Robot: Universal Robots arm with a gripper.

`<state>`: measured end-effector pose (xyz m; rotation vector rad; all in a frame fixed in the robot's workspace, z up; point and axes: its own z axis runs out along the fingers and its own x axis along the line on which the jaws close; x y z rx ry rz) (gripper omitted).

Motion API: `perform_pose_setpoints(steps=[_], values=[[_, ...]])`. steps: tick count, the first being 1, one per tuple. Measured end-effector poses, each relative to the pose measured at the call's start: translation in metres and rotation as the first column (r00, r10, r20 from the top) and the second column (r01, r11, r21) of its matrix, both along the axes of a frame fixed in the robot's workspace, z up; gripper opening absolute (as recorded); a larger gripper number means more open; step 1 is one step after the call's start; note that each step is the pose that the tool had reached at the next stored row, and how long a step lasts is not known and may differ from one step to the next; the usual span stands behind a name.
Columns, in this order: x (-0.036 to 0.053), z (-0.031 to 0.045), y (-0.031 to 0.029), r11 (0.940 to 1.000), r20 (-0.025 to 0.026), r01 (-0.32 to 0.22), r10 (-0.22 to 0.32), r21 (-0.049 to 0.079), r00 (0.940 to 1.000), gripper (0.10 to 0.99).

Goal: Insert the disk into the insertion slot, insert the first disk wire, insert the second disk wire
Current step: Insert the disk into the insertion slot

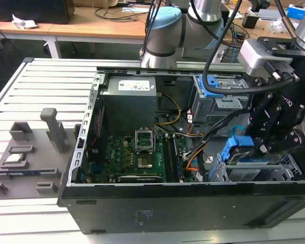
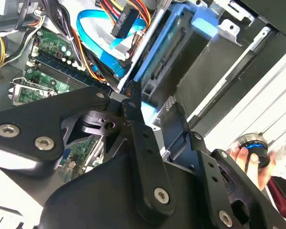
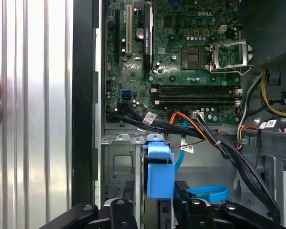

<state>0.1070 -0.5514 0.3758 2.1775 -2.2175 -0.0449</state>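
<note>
Open computer case (image 1: 142, 208) on a ribbed metal desk (image 1: 51, 81), with one arm at work in the lower right of the exterior view.

One gripper (image 1: 254, 147) has its jaws open around the one disk (image 1: 236, 147). The disk stands on edge, its bright blue carrier uppermost. It sits tilted, partly in the one insertion slot (image 1: 284, 170), the low silver-grey cage in the lower right corner of the case. It looks not yet seated.

In the first wrist view the blue carrier (image 3: 159, 167) stands between the two black jaws, over the cage's sheet metal.

One first disk wire (image 3: 193, 123), a red, orange and black bundle, crosses the case floor near the slot. One second disk wire (image 3: 209, 193), a light-blue flat cable, loops just beside the disk. Neither appears plugged into the disk.

A second, taller cage with blue tabs (image 1: 213, 96) stands behind the slot, close to the gripper.

Handling, as a judgement:
- **Disk:** stiff, fairly heavy and shock-sensitive; best held by its flat sides or the carrier frame, clear of the connector edge.
- **Wires:** light and limp; each is best taken at its small dark plug, not along the cable.
</note>
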Motion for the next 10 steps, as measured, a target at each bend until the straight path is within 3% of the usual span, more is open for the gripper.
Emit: perform_pose_setpoints(steps=[5, 8, 10], values=[[0.0, -0.0003, 0.0, 1.0, 0.0001, 0.0, 0.0, 0.0, 1.0, 0.435], [0.0001, 0.013, 0.0006, 1.0, 0.0002, 0.0, 0.0, 0.0, 1.0, 0.435], [0.0, 0.0134, 0.0008, 1.0, 0.0001, 0.0, 0.0, 0.001, 1.0, 0.435]])
